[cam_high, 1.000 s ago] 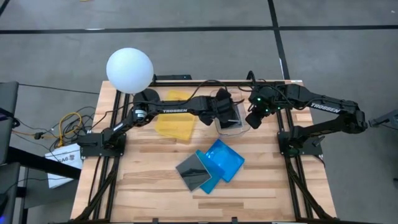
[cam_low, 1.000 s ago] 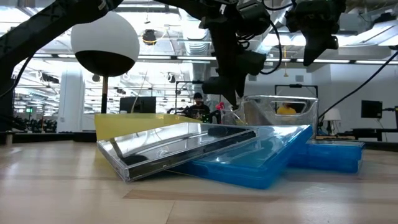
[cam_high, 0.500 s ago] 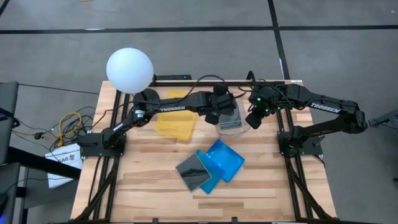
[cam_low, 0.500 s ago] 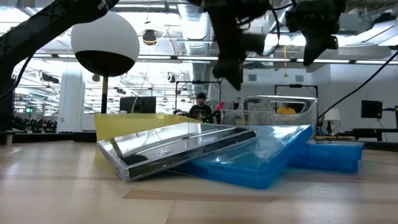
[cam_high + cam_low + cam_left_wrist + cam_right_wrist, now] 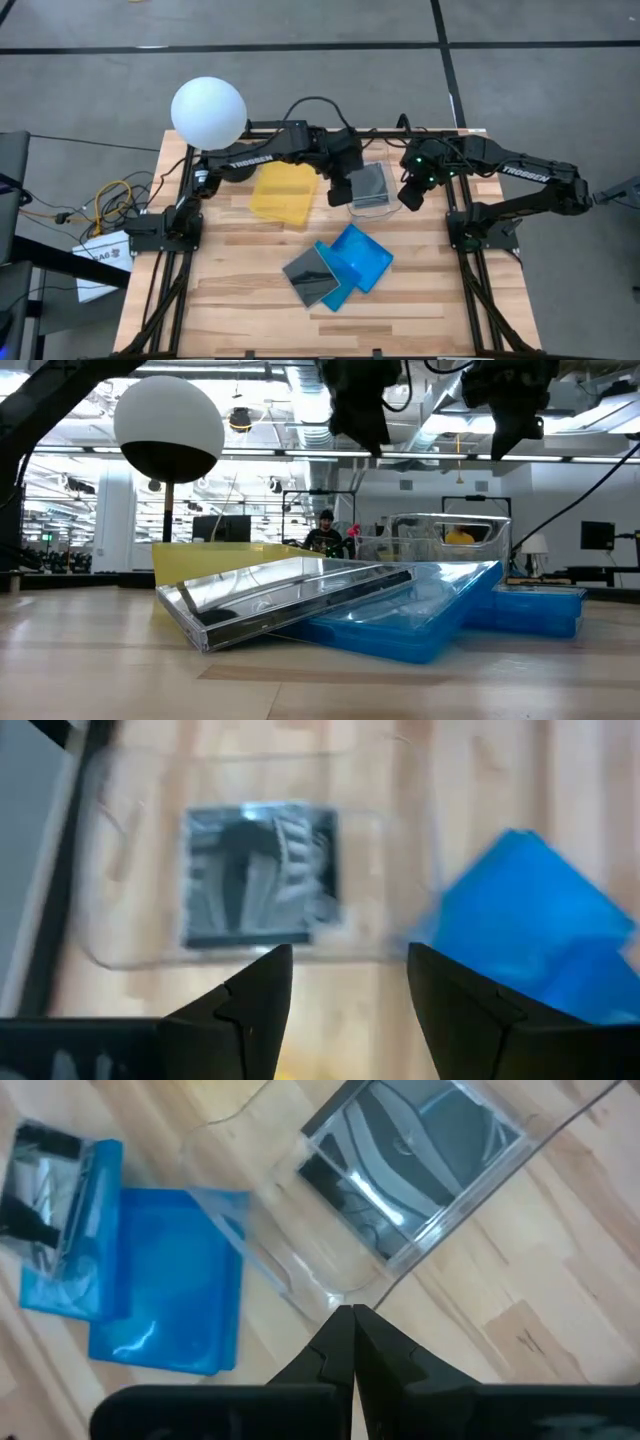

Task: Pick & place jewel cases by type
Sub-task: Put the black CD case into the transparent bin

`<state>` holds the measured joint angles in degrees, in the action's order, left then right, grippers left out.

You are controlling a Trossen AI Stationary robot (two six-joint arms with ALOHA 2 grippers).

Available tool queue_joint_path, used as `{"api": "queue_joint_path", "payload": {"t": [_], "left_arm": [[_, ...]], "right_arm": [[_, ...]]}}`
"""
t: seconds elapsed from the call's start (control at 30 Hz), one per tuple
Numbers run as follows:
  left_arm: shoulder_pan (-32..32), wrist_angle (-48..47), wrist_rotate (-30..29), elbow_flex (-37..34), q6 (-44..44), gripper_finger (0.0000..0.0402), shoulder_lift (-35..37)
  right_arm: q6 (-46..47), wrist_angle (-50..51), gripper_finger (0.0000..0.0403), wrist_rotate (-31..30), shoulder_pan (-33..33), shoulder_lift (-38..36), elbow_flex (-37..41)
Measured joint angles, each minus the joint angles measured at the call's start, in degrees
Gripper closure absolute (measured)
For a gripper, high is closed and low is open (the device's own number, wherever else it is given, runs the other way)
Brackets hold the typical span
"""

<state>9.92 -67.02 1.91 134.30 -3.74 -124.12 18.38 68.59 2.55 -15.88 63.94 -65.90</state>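
- Left gripper point(image 5: 340, 1010) jaws spread, empty, raised; grey jewel case point(image 5: 262, 875) lies ahead of them in clear container point(image 5: 372, 203), likely sorted.
- Right gripper point(image 5: 352, 1342) jaws clenched, empty, beside container.
- Blue jewel cases point(image 5: 355, 258) and another grey case point(image 5: 310, 277) unsorted on tabletop point(image 5: 230, 300).

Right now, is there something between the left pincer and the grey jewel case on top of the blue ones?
Nothing visible. The left pincer hangs open above the clear container's edge; bare table lies between it and the grey case.

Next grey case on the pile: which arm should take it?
Probably left: the left gripper is open and empty above the clear container, while the right gripper is shut. The grey case lies nearer the left side.
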Motion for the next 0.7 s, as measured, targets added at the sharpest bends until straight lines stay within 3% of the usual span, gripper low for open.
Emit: {"api": "queue_joint_path", "payload": {"t": [0.3,0.7], "left_arm": [[-1.83,-6.53,8.16,-0.02,7.68,0.0210,1.53],[-4.87,-5.44,11.40,-4.11,11.49,0.0210,2.41]], "right_arm": [[2.87,-0.01,0.0403,0.10,5.00,-5.18,0.00],[11.94,0.06,0.0403,-7.18,16.79,-7.81,-0.01]]}}
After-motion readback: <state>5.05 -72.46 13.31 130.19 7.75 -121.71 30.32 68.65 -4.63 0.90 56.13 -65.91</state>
